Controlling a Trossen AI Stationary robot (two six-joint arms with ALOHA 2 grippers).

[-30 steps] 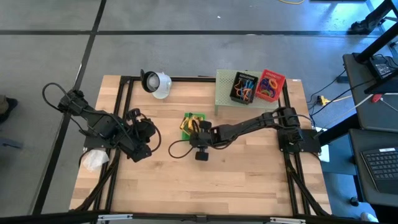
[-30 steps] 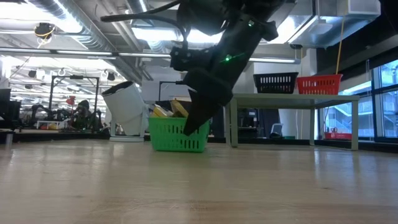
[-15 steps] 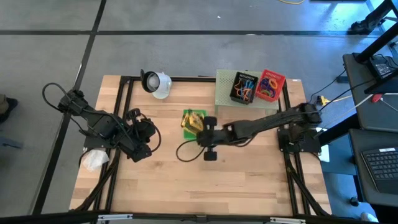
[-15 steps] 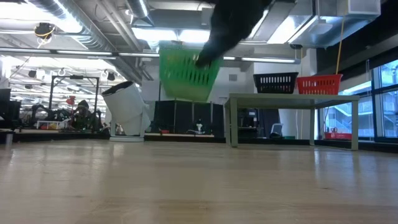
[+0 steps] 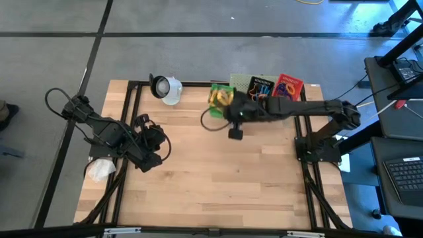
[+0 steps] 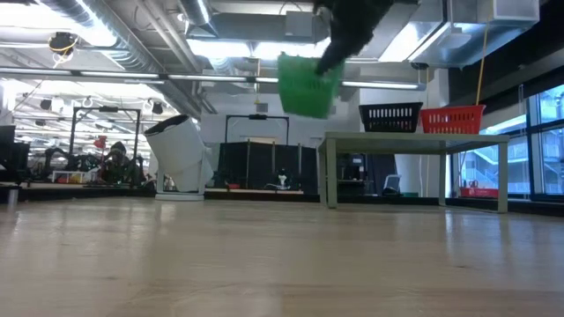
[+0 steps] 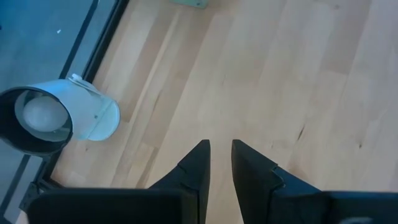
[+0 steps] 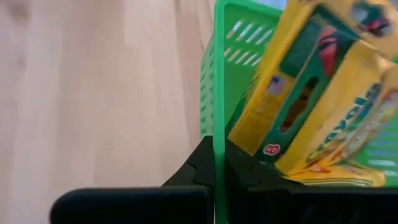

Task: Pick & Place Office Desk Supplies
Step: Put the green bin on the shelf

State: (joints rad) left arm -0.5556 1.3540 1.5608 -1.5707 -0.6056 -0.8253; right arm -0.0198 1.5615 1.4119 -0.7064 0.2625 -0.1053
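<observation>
Carried up and away from mid-table since the earlier frame: green basket with crayon boxes, now in the air just beside the pale green mesh stand, rim pinched in the right gripper. Not yet set down. Black basket and red basket already on the stand. White lamp well clear. Left gripper parked far from the stand, fingers nearly together, holding nothing.
</observation>
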